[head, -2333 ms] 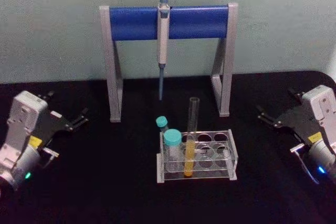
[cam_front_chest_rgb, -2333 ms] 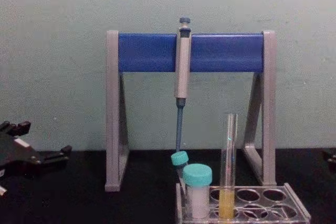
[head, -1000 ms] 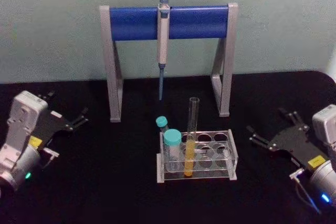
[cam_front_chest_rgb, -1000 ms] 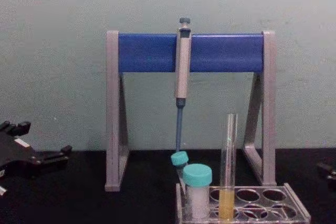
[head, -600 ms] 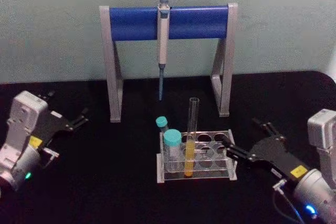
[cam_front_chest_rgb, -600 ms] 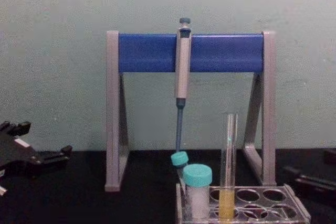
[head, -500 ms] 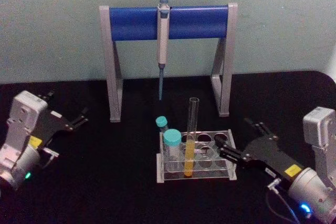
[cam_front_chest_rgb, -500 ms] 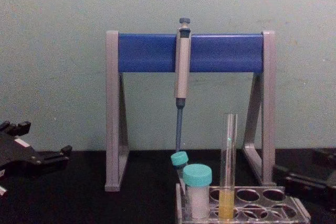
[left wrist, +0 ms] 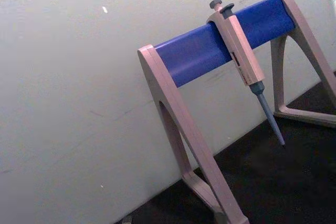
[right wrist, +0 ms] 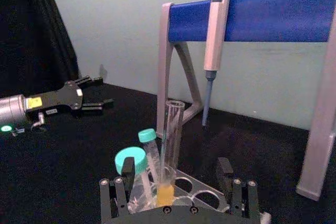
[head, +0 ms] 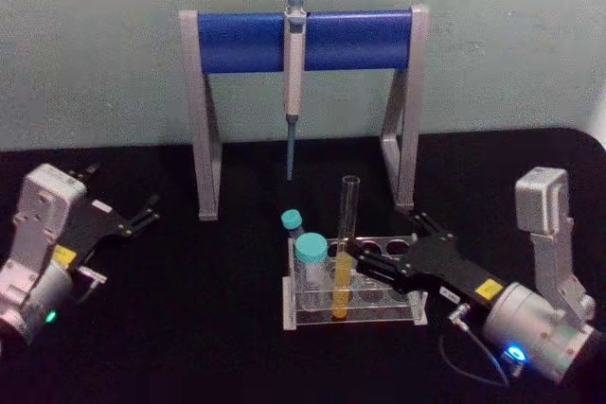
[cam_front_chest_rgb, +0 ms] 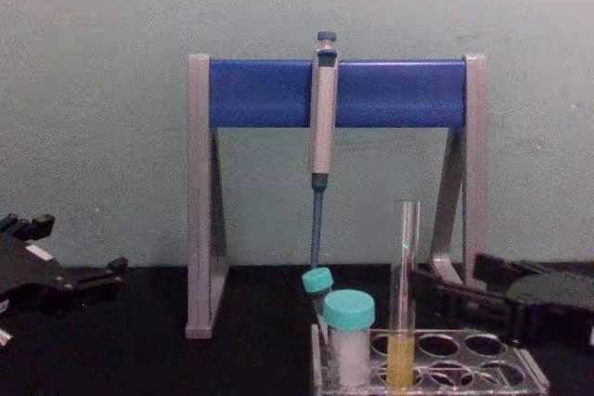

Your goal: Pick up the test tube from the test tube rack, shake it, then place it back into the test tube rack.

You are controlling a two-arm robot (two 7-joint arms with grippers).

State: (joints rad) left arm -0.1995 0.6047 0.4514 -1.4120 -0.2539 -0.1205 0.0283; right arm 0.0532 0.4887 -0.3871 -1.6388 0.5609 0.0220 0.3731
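The test tube [head: 347,224], a tall clear glass tube with yellow-orange liquid in its lower part, stands upright in the clear test tube rack [head: 374,307] at the table's centre. My right gripper [head: 384,237] reaches in from the right over the rack, open, its fingertips close beside the tube without touching it. From the right wrist, the test tube [right wrist: 172,129] stands ahead, between the spread fingers [right wrist: 123,170]. From the chest, the right gripper [cam_front_chest_rgb: 455,289] hangs just right of the tube [cam_front_chest_rgb: 404,266], above the rack [cam_front_chest_rgb: 445,370]. My left gripper [head: 142,215] rests open at the far left.
Two teal-capped vials [head: 310,260] stand in the rack's left end, next to the tube. Behind the rack is a grey-and-blue pipette stand [head: 303,40] with a pipette [head: 294,73] hanging from it. Black tabletop lies free to the left and in front.
My right gripper has swung in from the right edge of the table, over the rack, up to the test tube. The tube, the rack and the left arm have stayed put.
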